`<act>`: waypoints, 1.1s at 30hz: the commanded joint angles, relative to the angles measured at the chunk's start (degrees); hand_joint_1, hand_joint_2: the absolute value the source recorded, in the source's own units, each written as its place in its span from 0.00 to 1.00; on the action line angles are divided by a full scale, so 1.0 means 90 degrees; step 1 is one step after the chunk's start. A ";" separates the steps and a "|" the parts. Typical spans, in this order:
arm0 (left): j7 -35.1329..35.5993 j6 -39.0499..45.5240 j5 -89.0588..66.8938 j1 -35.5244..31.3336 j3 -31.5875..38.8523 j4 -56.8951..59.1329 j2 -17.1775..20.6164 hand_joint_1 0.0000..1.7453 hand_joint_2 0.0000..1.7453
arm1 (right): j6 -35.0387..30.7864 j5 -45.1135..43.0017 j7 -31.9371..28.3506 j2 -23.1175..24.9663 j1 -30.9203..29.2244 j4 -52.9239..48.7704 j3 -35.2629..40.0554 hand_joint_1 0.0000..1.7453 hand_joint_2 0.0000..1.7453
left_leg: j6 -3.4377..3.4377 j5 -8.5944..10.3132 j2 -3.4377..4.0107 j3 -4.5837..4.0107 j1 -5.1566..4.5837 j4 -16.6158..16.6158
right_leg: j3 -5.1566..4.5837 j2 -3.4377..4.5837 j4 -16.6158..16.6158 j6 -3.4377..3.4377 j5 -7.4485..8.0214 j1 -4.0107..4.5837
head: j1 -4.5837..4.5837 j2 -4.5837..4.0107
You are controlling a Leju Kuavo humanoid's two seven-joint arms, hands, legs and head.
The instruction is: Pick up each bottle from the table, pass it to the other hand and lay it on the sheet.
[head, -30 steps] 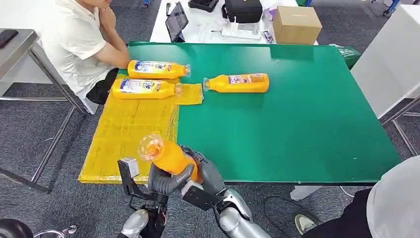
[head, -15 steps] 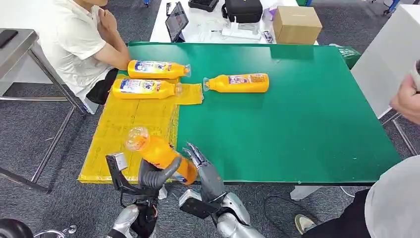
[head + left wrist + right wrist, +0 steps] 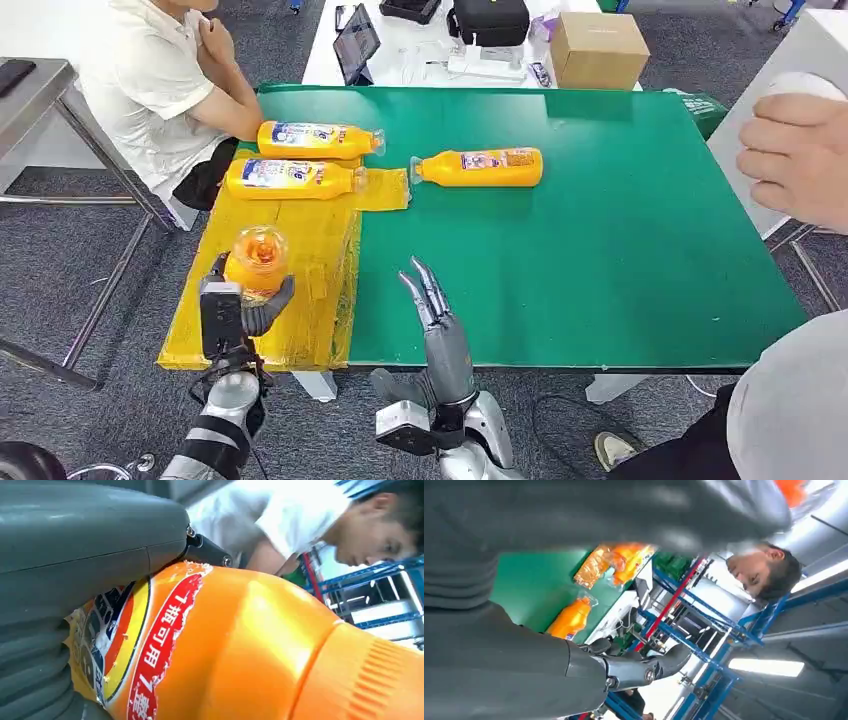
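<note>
- The robot's left hand grips an orange plastic bottle with a printed label above the near part of the crinkled yellow plastic sheet; the bottle's clear end faces the head camera.
- In the left wrist view the same held bottle lies against the grey ribbed cover and thumb of that hand, its red-and-yellow label torn along one edge.
- The robot's right hand holds nothing, its fingers straight and pointing away from the robot over the near edge of the green table; it stands well apart from the held bottle.
- Two more orange bottles with blue-and-white labels lie on their sides, side by side, at the far end of the sheet.
- A fourth orange bottle lies on its side on the bare green surface, just beside the sheet's far right corner, cap toward the sheet.
- A seated person in a white shirt leans an arm on the table's far left corner.
- Another person's hand enters at the right edge of the head view.
- A brown cardboard box and a black case stand on a white table beyond.
</note>
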 commanded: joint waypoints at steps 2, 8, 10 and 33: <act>0.2123 -0.0279 -0.4177 -0.1409 -0.0263 0.2474 0.0268 1.00 1.00 | 0.0007 -0.0600 -0.0012 -0.0272 -0.0361 0.0136 0.0285 0.00 0.00 | 0.0012 0.0010 -0.0026 0.0009 0.0000 -0.0007 | 0.0020 -0.0037 -0.0006 -0.0018 0.0001 0.0005 | 0.0000 0.0000; 0.3133 -0.1938 -0.5017 -0.1994 -0.0862 0.3564 0.0323 1.00 1.00 | 0.0203 -0.0780 -0.0012 -0.0276 -0.0394 0.0121 0.0290 0.00 0.00 | 0.0009 0.0010 -0.0025 0.0003 -0.0002 -0.0004 | 0.0013 -0.0030 -0.0004 -0.0011 0.0000 0.0002 | 0.0002 0.0000; 0.3258 -0.2329 -0.5011 -0.2163 -0.0859 0.3885 0.0323 1.00 1.00 | 0.0284 -0.0826 -0.0012 -0.0274 -0.0402 0.0139 0.0234 0.00 0.00 | 0.0010 0.0008 -0.0014 0.0011 -0.0002 -0.0007 | 0.0021 -0.0021 -0.0007 -0.0013 0.0002 0.0002 | 0.0000 0.0000; 0.3279 -0.3671 -0.5008 -0.2534 -0.0975 0.4401 0.0339 0.00 1.00 | 0.0379 -0.1040 -0.0012 -0.0296 -0.0471 0.0556 0.0306 0.00 0.00 | 0.0003 0.0024 -0.0015 0.0061 -0.0002 -0.0016 | 0.0067 -0.0015 -0.0008 -0.0015 0.0009 0.0004 | 0.0002 0.0000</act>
